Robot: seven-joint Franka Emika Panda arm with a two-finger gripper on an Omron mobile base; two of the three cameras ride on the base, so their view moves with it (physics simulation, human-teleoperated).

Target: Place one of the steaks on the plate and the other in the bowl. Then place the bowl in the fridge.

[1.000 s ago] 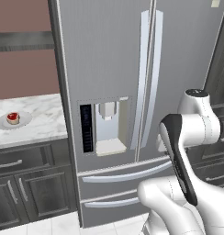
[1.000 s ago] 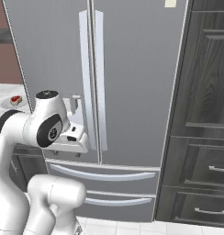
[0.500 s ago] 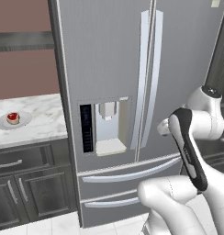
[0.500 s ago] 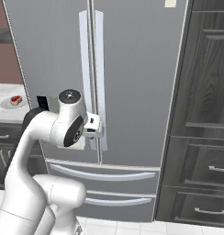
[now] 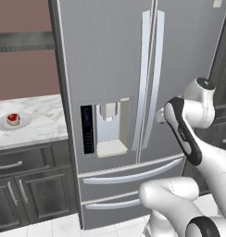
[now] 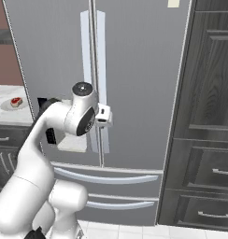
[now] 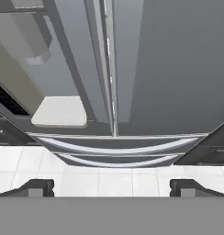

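The gripper [image 7: 111, 187] stood wide apart and empty, its two dark fingertips [image 7: 36, 186] spread to either side of the hand view and touching nothing. It faced the fridge [image 6: 134, 70], whose doors were shut, near the pair of long vertical handles [image 5: 149, 69] and above the bottom drawers [image 7: 116, 149]. The dispenser panel [image 5: 105, 127] sat in the left door. Off to the left, one steak [image 5: 12, 118] lay on the plate [image 5: 23, 123] on the marble counter [image 5: 45, 125], well apart from the arm [image 5: 186, 134]. Dark cabinets [image 6: 209, 116] flanked the fridge on the right.
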